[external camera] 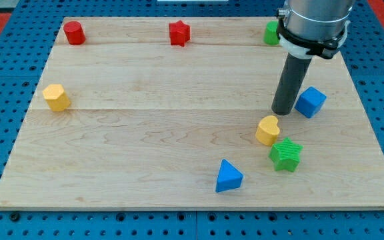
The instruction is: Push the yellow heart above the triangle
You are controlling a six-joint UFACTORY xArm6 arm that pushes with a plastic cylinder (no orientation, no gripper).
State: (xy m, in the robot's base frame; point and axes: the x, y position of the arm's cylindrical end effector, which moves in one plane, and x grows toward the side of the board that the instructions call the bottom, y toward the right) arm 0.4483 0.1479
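Wooden board (pixel 145 127): my tip (pixel 284 112), bare, holding nothing, rests just beyond yellow heart (pixel 268 130), far right of blue triangle (pixel 229 177).

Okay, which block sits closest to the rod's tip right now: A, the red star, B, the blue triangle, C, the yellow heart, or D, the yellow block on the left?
C: my tip stands just above the yellow heart in the view, nearly touching it, while the blue triangle, red star and left yellow block lie clearly farther off.
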